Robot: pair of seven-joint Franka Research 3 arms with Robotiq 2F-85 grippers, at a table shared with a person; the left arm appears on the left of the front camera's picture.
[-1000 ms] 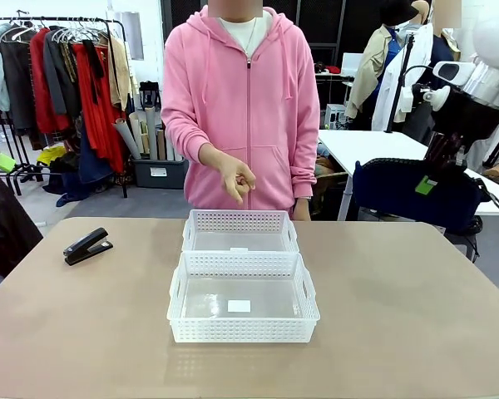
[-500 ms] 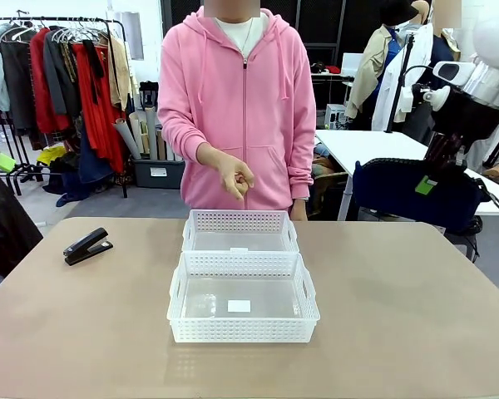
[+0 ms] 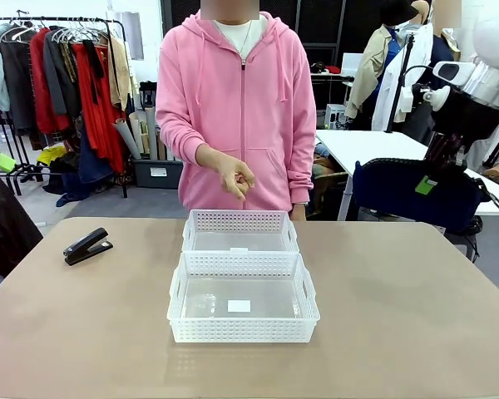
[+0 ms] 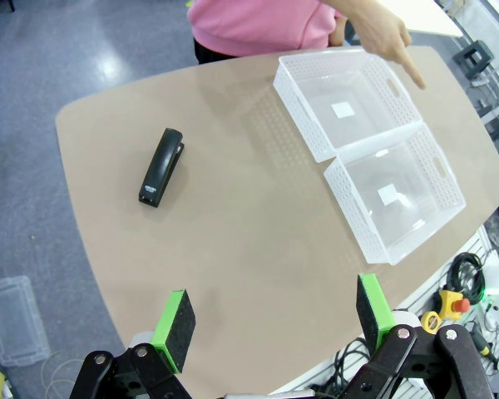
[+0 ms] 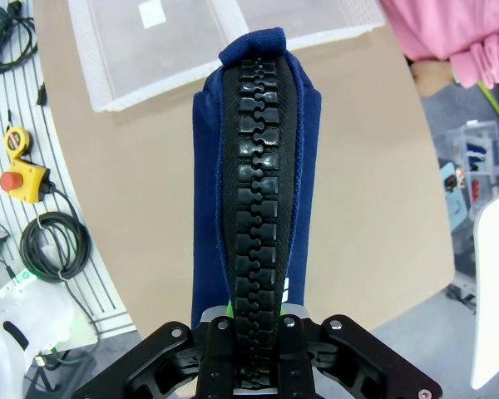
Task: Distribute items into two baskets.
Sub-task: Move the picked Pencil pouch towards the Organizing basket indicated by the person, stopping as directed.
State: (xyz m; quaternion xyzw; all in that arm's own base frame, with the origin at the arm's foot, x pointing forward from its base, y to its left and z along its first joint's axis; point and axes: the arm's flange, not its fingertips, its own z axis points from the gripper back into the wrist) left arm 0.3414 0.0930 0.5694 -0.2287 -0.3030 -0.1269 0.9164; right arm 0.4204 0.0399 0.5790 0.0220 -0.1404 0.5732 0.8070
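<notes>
Background's a clothes rack (image 3: 58, 75) packed with hung garments; up front sits the bench (image 3: 416, 316), tan, matte, rounded corners; a person (image 3: 241, 108) in a pink zip hoodie (image 3: 274, 125) stands at its far edge, one hand (image 3: 235, 177) loosely curled, a finger (image 4: 412, 71) aimed down over the far basket (image 3: 241, 220).

Both baskets are white plastic rectangles with lattice-hole walls, handle slots and glossy floors, a small white label (image 3: 239, 306) on each; far basket and near basket (image 3: 243, 331) sit end to end, touching, mid-bench, nothing in either.

Pouch (image 5: 212, 191) is dark navy fabric, long and boxy, with a chunky black zipper (image 5: 258, 208) running down its spine; right gripper (image 5: 256, 309) is clamped on the middle of it, holding it up in the air off at the bench's right side.

Stapler (image 3: 87, 246), small, black and smooth, lies flat at the bench's far left, well apart from the baskets.

Left gripper (image 4: 273, 316) hangs high over the bench; its green pads (image 4: 173, 326) are spread wide, nothing between them.
</notes>
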